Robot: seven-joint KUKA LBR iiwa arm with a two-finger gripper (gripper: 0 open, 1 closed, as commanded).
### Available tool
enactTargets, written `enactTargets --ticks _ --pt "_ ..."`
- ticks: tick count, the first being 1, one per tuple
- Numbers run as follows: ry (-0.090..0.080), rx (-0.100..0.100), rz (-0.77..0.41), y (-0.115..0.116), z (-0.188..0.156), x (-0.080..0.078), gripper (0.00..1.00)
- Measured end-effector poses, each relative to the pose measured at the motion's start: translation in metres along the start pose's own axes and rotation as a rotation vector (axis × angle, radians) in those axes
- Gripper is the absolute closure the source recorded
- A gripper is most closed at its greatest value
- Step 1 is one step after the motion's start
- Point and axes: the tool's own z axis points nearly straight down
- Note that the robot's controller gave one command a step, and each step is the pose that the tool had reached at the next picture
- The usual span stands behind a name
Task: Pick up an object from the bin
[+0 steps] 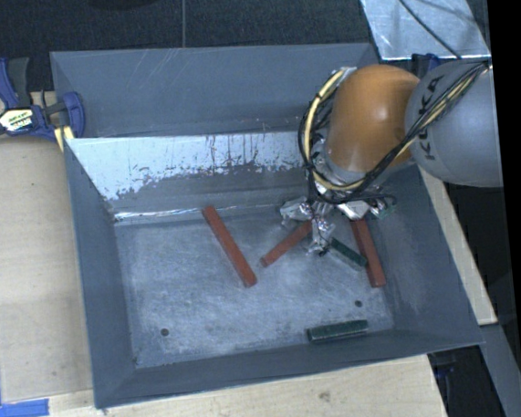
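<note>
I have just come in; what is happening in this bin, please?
A robot arm reaches into the grey bin from the view's right. Its gripper is down near the floor, among three sticks: a short reddish-brown stick, a dark green stick and a reddish-brown stick nearer the right wall. Whether it grips one, I cannot tell. A long reddish-brown stick and a dark green bar lie apart.

Grey arm from the right, orange wrist cover, pincer pointing down
</note>
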Motion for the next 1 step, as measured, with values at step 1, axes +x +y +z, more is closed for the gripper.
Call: enactTargets --ticks 1 --pt "-0.002 0.004 0.032 0.001 -0.1626 0.008 1.0"
